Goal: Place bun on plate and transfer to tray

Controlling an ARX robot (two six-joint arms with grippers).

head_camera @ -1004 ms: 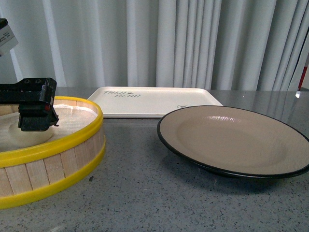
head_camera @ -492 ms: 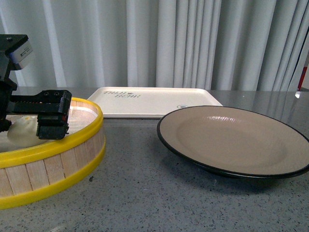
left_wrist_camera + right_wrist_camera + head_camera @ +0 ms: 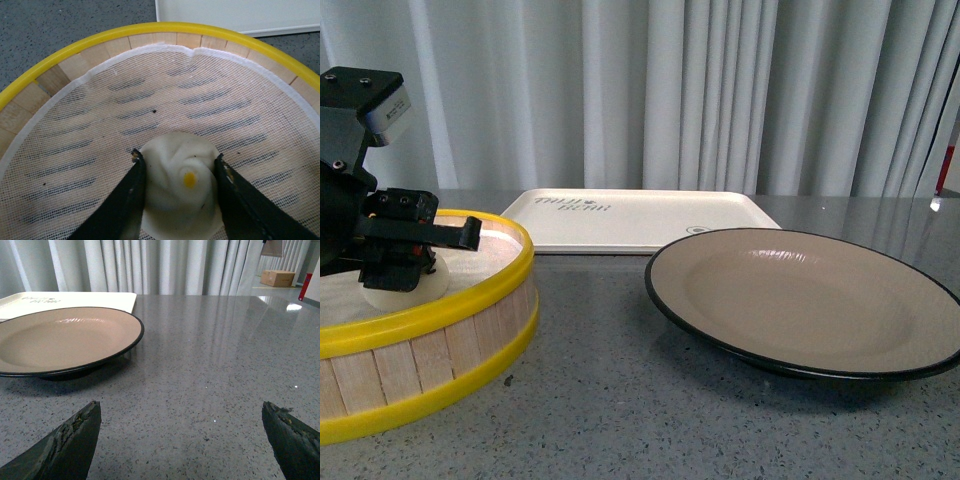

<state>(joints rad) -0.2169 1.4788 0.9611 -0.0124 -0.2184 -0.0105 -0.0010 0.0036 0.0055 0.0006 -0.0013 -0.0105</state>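
Now the left tool squeezes the bun on both sides, inside the basket by the left edge of the table. The plate sits to its right, nearer the right tool, which hangs spread wide.

The only writing I can see is two lines of dark lettering on the far left part of the tray, possibly ending in "BEAR" but too small to confirm, and the white label at the left edge is illegible.
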